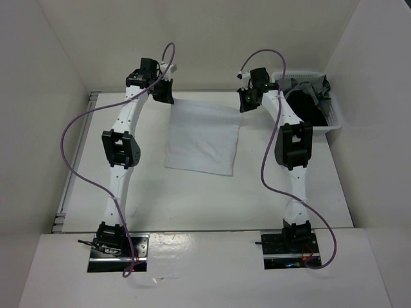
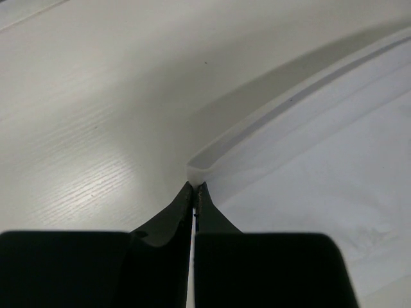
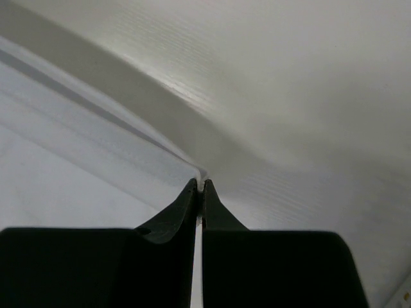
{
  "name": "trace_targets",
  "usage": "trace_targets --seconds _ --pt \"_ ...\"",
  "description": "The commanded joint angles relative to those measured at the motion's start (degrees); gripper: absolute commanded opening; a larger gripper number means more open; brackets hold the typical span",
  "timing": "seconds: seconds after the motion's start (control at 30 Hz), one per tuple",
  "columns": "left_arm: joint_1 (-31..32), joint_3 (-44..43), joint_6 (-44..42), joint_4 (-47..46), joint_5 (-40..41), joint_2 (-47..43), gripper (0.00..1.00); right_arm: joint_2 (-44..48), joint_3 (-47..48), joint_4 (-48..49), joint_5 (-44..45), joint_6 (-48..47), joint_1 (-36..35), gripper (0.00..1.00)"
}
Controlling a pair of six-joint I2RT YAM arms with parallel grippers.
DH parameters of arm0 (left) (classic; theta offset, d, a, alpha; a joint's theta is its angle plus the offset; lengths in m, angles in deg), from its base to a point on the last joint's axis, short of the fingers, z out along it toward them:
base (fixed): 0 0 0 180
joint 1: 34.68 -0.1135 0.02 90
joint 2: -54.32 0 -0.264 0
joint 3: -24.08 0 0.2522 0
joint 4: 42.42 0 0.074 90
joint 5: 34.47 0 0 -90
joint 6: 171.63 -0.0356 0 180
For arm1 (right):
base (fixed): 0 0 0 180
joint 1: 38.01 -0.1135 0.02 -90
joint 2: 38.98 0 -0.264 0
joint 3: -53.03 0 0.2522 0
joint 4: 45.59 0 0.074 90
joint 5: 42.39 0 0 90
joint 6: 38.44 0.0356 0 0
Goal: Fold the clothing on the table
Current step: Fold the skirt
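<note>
Top view: the clothing is mid-surface with its far edge held up, a pale rectangle against the white surface. The left gripper and right gripper sit at its 2 far corners. A basket at the far right holds a black garment and a grey garment. The clothing looks thin, light and limp, so it should drape and slide easily. Corners are the sensible hold, both lifted together to keep the edge straight.

Left wrist view: the gripper is closed, its tips pinching the corner of the clothing. Stacked edges here suggest 2 or more layers, which the top view hides.

Right wrist view: the gripper is closed on the other corner, the hem running straight into the tips. Only the top view shows the whole outline and the basket.
</note>
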Motion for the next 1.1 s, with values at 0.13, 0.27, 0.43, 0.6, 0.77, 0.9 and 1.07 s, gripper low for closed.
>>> trace_targets --seconds 0.13,0.27,0.43,0.6,0.77,0.9,1.07 --pt "1.4 -3.4 -0.9 5.8 -0.8 -0.1 0.0 10.0 -8.6 2.2 4.5 -0.1 -1.3 0.0" --pt "1.9 -4.4 -0.9 8.6 -0.8 -0.1 0.0 13.4 -13.7 3.4 5.0 -0.1 -1.9 0.0" --pt "1.9 -5.1 -0.4 10.1 0.5 -2.4 0.0 15.9 -17.3 4.7 5.5 -0.1 -2.5 0.0" --pt "2.6 -3.9 -0.4 12.6 1.0 -4.8 0.0 19.7 -19.8 4.7 5.5 -0.1 -2.5 0.0" --pt "3.1 1.3 -0.4 12.6 1.0 -9.4 0.0 24.1 -24.7 5.3 5.5 -0.6 -3.7 0.0" --pt "4.2 16.8 1.2 3.7 3.4 -19.3 0.0 27.6 -28.8 6.4 5.5 -1.2 -4.3 0.0" --pt "6.1 45.5 1.7 -12.0 9.1 -32.7 0.0 30.9 -31.2 6.4 6.1 -1.7 -4.8 0.0"
